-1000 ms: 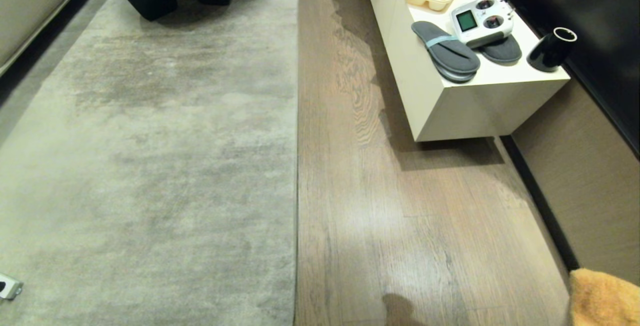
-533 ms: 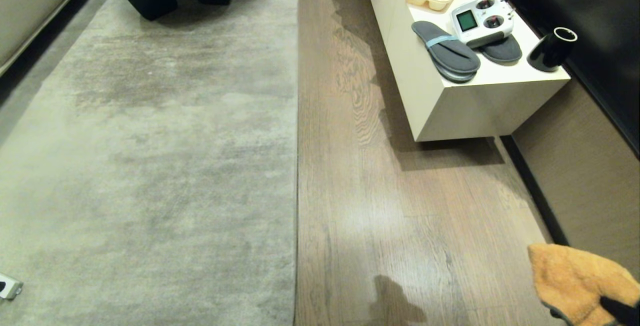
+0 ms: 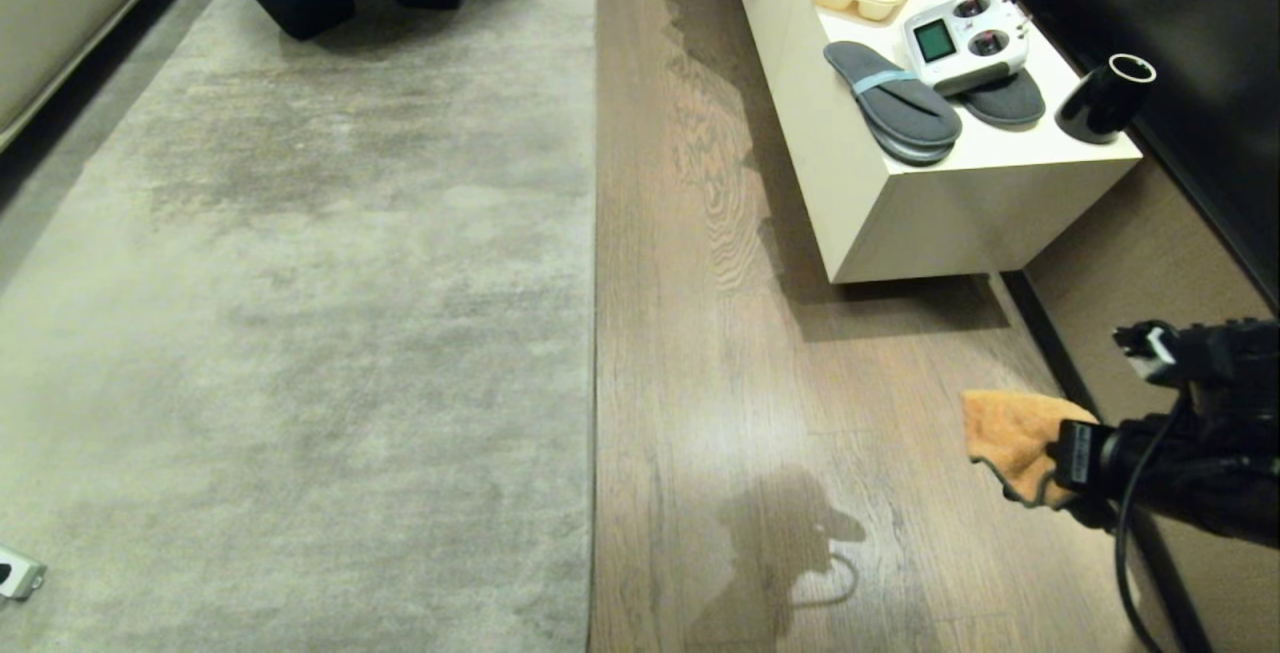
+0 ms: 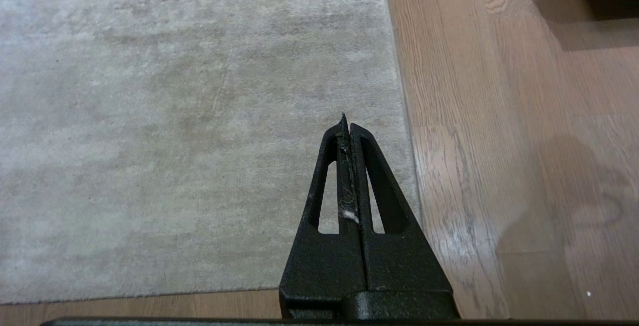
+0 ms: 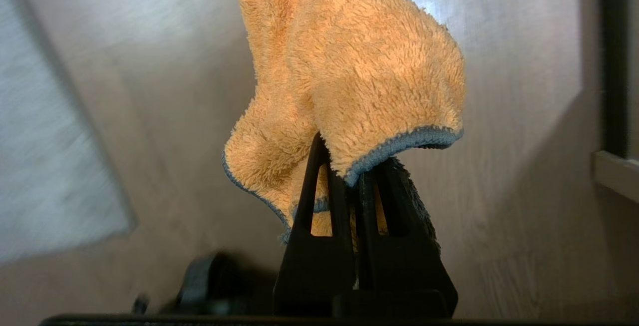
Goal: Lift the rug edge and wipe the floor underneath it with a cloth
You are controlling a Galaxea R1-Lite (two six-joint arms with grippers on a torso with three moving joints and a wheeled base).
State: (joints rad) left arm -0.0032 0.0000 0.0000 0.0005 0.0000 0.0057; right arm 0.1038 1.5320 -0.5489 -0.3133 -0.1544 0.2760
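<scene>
Head view: the rug edge (image 3: 594, 333) lies flat on the floor (image 3: 760, 383), running near to far down the middle of the scene.
Cloth: the orange cloth (image 3: 1010, 433) hangs above bare planks at the near right, well apart from the rug.
Right gripper (image 5: 349, 171): fingers pinched on a fold of the cloth.
Left gripper (image 4: 346, 131): fingers pressed together, empty, over the rug beside its border.
Done: cloth in hand.
Left: lifting the edge, then wiping underneath.

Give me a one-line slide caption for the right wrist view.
Right gripper shut on a fluffy orange terry cloth with blue-grey trim, held above grey-brown wood-plank floor.
</scene>
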